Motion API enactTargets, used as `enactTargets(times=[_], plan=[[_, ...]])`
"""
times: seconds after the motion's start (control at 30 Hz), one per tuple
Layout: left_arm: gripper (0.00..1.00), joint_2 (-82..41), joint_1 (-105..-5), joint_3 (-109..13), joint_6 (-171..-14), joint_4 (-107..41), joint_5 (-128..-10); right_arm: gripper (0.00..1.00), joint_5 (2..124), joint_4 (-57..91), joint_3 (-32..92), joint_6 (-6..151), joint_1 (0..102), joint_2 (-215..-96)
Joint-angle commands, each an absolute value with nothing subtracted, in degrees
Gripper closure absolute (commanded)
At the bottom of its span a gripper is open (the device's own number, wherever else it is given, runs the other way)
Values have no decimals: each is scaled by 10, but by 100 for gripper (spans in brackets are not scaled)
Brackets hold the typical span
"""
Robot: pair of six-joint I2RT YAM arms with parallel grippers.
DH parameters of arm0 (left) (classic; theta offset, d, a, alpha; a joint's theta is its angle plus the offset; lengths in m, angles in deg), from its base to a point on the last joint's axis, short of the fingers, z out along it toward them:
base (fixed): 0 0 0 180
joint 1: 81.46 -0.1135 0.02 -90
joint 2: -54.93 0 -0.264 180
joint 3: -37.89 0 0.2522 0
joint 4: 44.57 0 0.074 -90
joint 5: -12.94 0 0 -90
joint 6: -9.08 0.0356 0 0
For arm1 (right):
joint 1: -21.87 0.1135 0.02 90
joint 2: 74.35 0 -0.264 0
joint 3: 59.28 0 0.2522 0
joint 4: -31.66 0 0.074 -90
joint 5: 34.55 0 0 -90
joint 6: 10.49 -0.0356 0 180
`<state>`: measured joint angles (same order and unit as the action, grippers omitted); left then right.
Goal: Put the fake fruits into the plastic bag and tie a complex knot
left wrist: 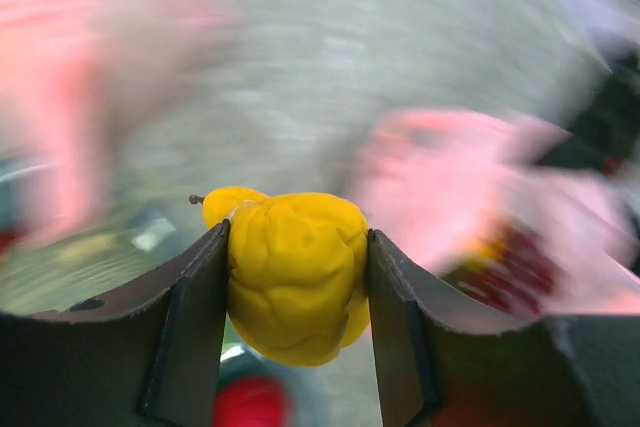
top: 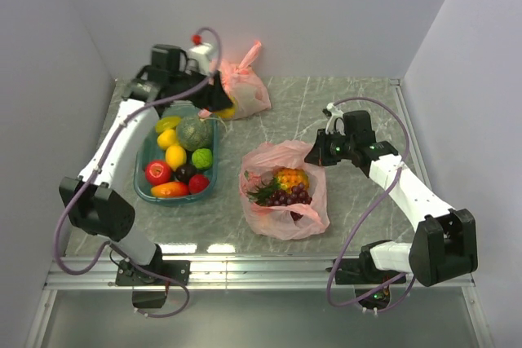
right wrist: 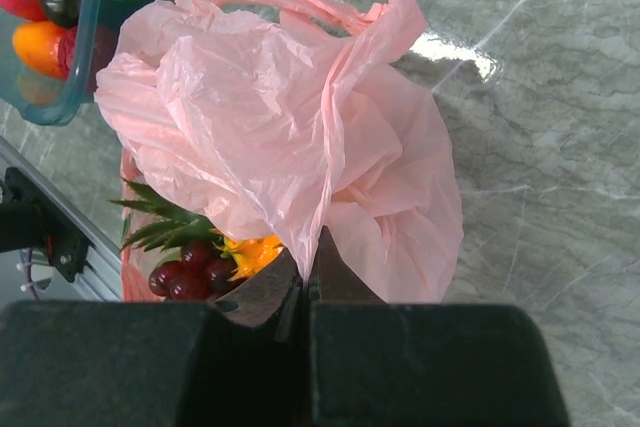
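So, my left gripper (left wrist: 297, 237) is clamped on a lumpy yellow fruit (left wrist: 295, 292). Its stem tip pokes out to the left in the wrist view, and it's over by the counter's (top: 359, 95) far edge, just beside the paler bag (top: 249, 91). My right gripper (right wrist: 308, 252) is pinched tight on the rim of the plastic bag (right wrist: 260, 97), mid-counter. Inside, the pineapple (top: 291, 177) lies with its leaves toward the near-left corner, grapes (top: 294, 196) right beside it.

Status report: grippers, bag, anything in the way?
Left gripper shut on lumpy yellow plastic fruit. Right gripper pinching rim of salmon-pink plastic bag. Pineapple, purple grapes inside. No obstruction seen.
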<state>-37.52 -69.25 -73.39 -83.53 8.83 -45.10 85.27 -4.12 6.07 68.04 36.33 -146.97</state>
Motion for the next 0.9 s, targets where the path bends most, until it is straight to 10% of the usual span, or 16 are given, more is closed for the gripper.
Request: enactTargets(times=[0.0, 0.33, 0.87], plan=[[100, -358, -594, -683, -857, 45, -316, 100, 857, -36, 93, 676, 360, -1475], [100, -396, -406, -597, -879, -94, -194, 100, 877, -34, 106, 660, 352, -1477], [100, -511, -400, -609, -835, -204, -475, 100, 915, -30, 90, 645, 322, -1429]])
